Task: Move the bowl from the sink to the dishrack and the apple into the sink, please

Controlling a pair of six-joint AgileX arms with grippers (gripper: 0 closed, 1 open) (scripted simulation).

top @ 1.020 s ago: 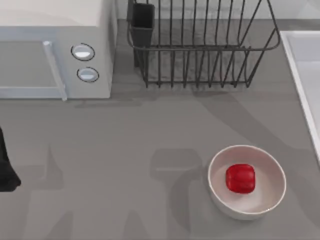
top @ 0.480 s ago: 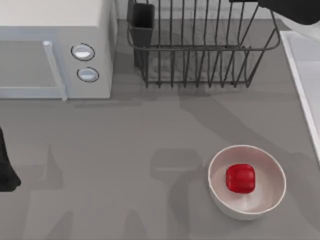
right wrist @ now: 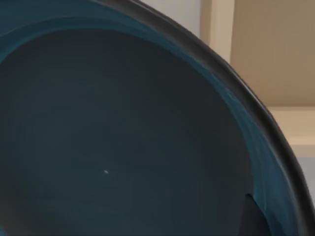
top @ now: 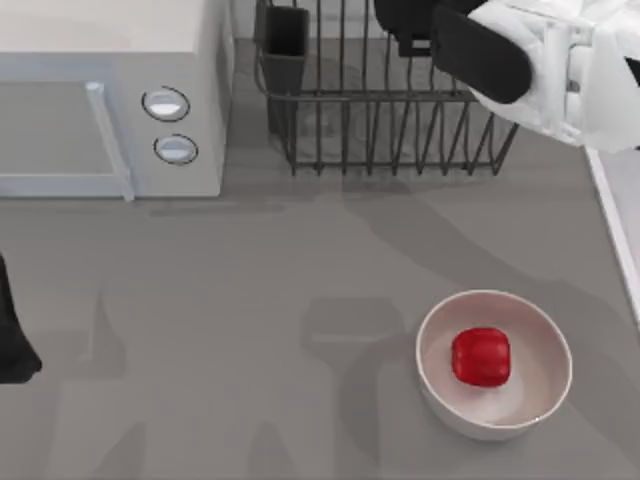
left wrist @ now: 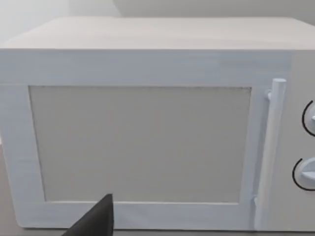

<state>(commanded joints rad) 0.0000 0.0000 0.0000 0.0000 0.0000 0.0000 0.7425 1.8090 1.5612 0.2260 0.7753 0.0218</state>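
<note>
My right gripper, clamped on the bowl, needs level lowering between the dishrack bars.

You saw a white microwave at far left and a cream bowl near right.

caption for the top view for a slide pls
Right arm's claw reaches over the dishrack; apple sits in the white bowl.
</note>
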